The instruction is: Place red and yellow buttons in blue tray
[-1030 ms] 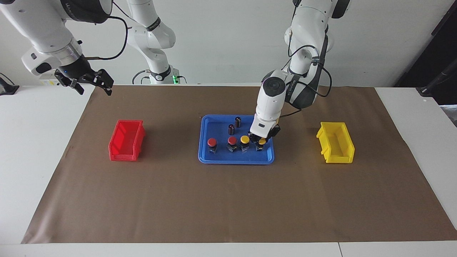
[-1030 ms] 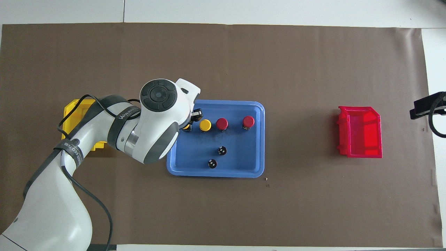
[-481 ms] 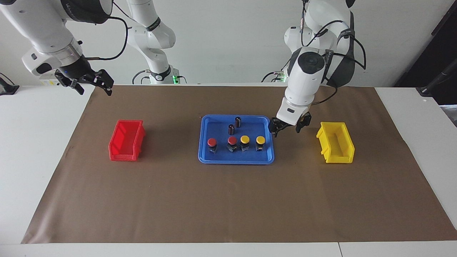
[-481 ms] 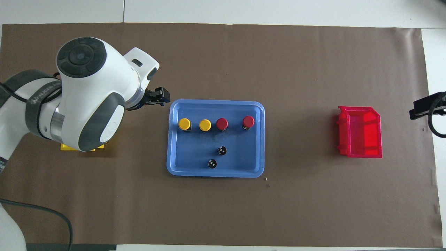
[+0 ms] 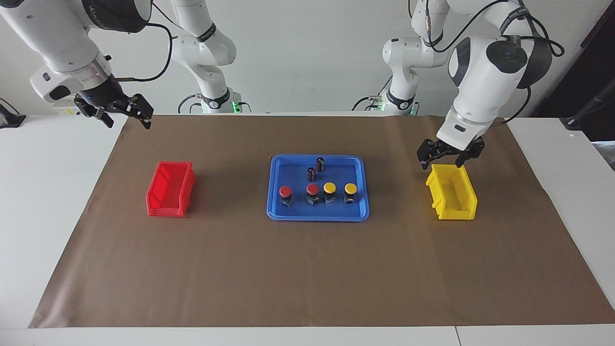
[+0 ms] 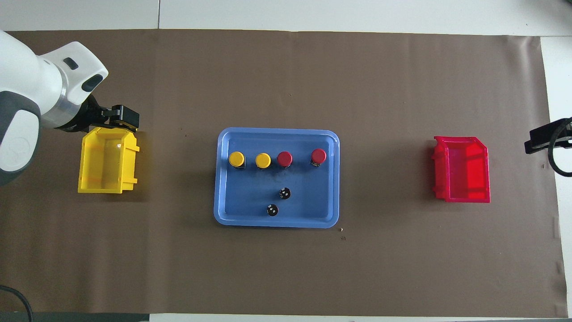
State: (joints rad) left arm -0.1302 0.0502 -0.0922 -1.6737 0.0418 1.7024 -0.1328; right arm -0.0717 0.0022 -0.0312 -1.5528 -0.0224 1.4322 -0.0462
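Right gripper (image 5: pixel 123 114): fingers spread, holding nothing; raised over the table edge at the right arm's end; arm waits
Red bin (image 5: pixel 170 189): on the brown mat (image 5: pixel 307 269), toward the right arm's end
Tray (image 5: pixel 317 214): mid-mat; two red buttons (image 5: pixel 285 191) and two yellow buttons (image 5: pixel 329 187) stand in a row in it, away from the robots; two dark cylinders (image 5: pixel 320 164) nearer the robots
Left gripper (image 5: pixel 449 156): fingers apart, holding nothing; over the yellow bin's rim away from the robots
Yellow bin (image 5: pixel 452 192): toward the left arm's end
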